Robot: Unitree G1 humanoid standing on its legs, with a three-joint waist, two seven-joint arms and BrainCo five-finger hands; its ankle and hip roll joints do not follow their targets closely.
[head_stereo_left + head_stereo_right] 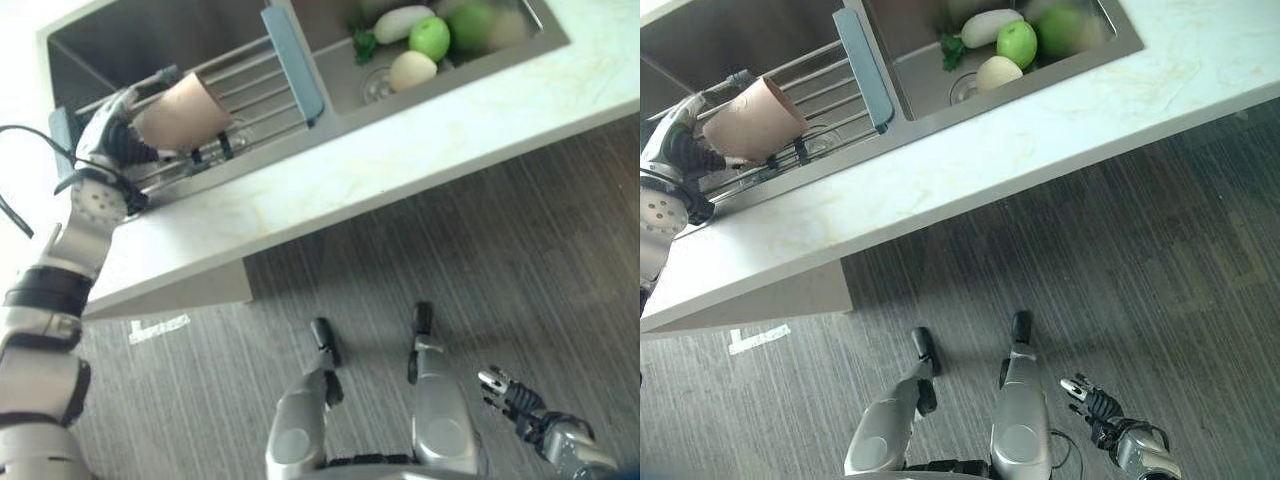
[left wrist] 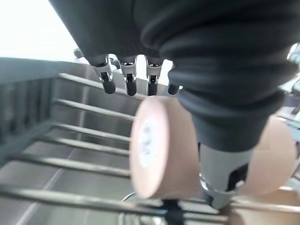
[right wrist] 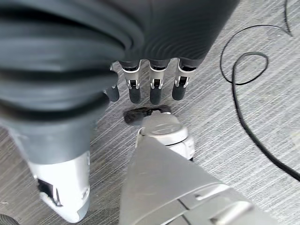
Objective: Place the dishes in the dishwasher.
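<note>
Your left hand (image 1: 110,135) had its fingers and thumb spread open round a peach-tan cup (image 1: 185,112), plain and matte, tipped on its side over the wire rack (image 1: 245,85) spanning the sink (image 1: 120,40). Your right hand (image 1: 1087,394) hung relaxed and empty above the floor (image 1: 1200,250).

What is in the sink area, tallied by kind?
Cups: 1, a tan cup within the open left hand over the rack
Green round produce: 2
Pale produce: 2
Total: 5
</note>
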